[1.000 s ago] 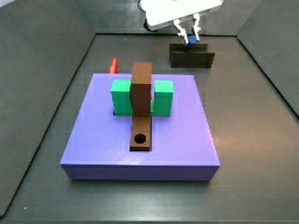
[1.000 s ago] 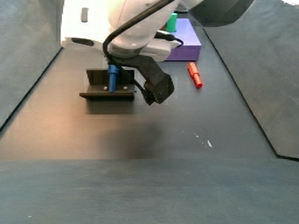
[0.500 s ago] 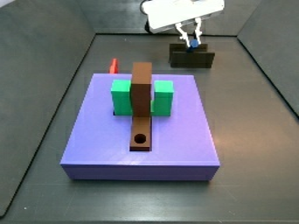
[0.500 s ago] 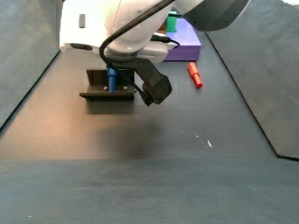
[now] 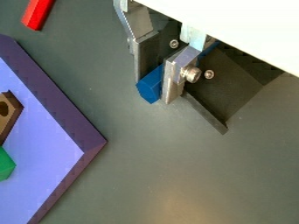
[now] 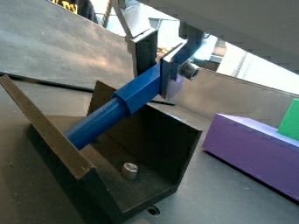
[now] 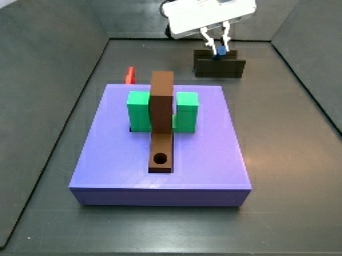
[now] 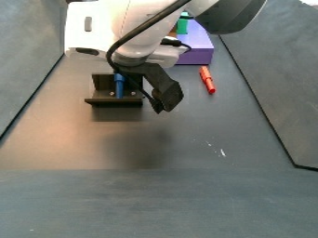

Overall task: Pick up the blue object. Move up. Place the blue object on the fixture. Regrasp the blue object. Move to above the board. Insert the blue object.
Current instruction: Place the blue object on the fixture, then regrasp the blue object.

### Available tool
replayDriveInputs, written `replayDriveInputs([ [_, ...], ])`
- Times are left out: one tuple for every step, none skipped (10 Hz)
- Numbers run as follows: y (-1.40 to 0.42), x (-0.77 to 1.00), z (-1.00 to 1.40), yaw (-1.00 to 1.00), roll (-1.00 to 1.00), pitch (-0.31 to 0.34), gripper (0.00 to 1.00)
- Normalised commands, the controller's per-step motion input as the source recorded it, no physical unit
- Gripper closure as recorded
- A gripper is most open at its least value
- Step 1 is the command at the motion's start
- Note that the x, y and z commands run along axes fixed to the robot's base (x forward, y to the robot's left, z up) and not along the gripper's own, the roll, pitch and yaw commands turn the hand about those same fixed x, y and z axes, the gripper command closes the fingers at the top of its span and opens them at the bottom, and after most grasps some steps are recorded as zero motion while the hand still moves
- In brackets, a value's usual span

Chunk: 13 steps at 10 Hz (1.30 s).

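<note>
Two wrist views come first: in one, the gripper [image 5: 160, 77] hangs over the dark worktop [image 5: 176, 175] with its silver fingers [image 5: 177, 74] clamped on the blue object [image 5: 149, 87], of which only a short end shows, while a corner of the board [image 5: 52, 122] and the small red piece [image 5: 38, 12] sit off to the side. In a wrist view from lower down, the gripper [image 6: 160, 63] grasps the upper end of the blue object [image 6: 114, 109], now seen at full length as a slim rod slanting down into the fixture [image 6: 87, 171], resting against its wall. In a side view, the whole board [image 7: 163, 150] appears with its brown strip [image 7: 162, 120], round hole and two green blocks [image 7: 139, 112], the red piece [image 7: 130, 74] beyond its far edge, and the gripper [image 7: 217, 44] above the fixture [image 7: 221, 66], well apart from the board. In a side view from the opposite end, the gripper [image 8: 118, 76] holds the blue object [image 8: 119, 85] upright-looking over the fixture [image 8: 114, 98], and the arm hides most of the board [image 8: 196, 46].
</note>
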Motion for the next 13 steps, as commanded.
replayDriveInputs([
  [0.00, 0.00, 0.00, 0.00, 0.00, 0.000, 1.00],
  [0.00, 0.00, 0.00, 0.00, 0.00, 0.000, 0.00],
  [0.00, -0.20, 0.00, -0.02, 0.13, -0.049, 0.00],
  [0.00, 0.08, 0.46, -0.22, 0.57, 0.000, 0.00],
  [0.08, 0.11, 0.46, -0.26, 0.53, 0.057, 0.00],
  [0.03, 0.11, 0.35, -0.09, 0.77, 0.109, 0.00],
  [0.00, 0.17, 0.16, 0.00, 1.00, 0.140, 0.00],
  [-0.04, 0.17, 0.07, 0.00, 1.00, 0.191, 0.00],
  [-0.09, 0.15, 0.05, 0.10, 1.00, 0.203, 0.00],
  [-0.07, 0.13, 0.08, 0.13, 1.00, 0.211, 0.00],
  [-0.07, 0.10, 0.08, 0.13, 1.00, 0.226, 0.00],
  [-0.08, 0.06, 0.09, 0.12, 1.00, 0.266, 0.00],
  [-0.08, 0.06, 0.09, 0.12, 1.00, 0.277, 0.00],
])
